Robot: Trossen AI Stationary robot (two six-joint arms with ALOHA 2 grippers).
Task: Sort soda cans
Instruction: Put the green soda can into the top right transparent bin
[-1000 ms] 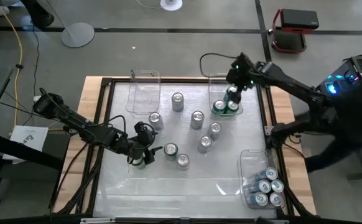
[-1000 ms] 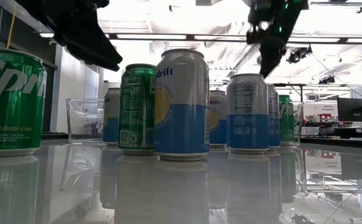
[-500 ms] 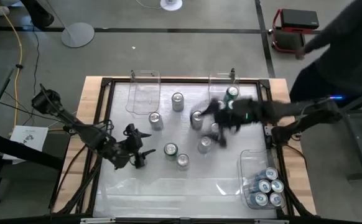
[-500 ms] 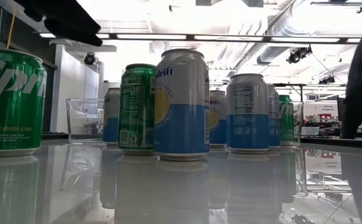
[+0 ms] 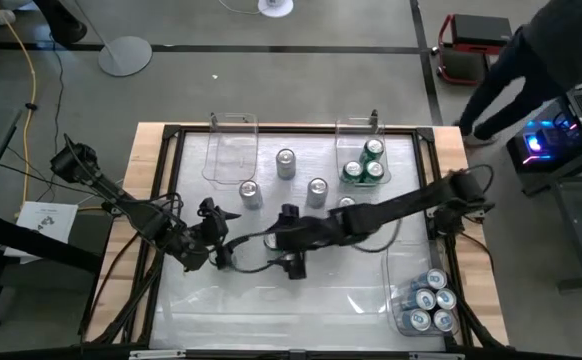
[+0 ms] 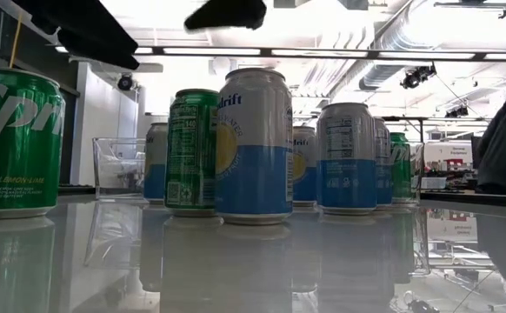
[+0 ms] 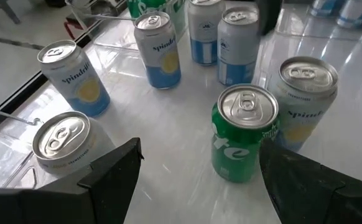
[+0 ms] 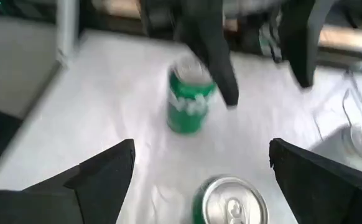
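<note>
Several soda cans stand upright on the white table (image 5: 201, 310). Silver-and-blue cans (image 5: 286, 160) stand in the middle. Three green cans (image 5: 363, 165) stand in the far right clear bin, and several blue cans (image 5: 426, 300) in the near right bin. My left gripper (image 5: 221, 250) (image 7: 199, 180) hovers open toward the table's left, facing a green can (image 7: 243, 140) and a silver can (image 7: 302, 99). My right gripper (image 5: 266, 245) (image 8: 203, 186) reaches across the table's middle, open, above a can top (image 8: 231, 199) and facing another green can (image 8: 190, 102).
An empty clear bin (image 5: 231, 150) stands at the far left of the table. In the low view a green Sprite can (image 6: 14, 143) stands closest, with a row of cans (image 6: 253, 143) behind it. A person in dark clothes (image 5: 541, 60) stands beyond the table's far right corner.
My right arm has swung fast from the far right bin across the table toward its left, and is now stretched over the middle cans. A third green can now shows in that bin. My left gripper has risen slightly and drawn back a little toward the left.
</note>
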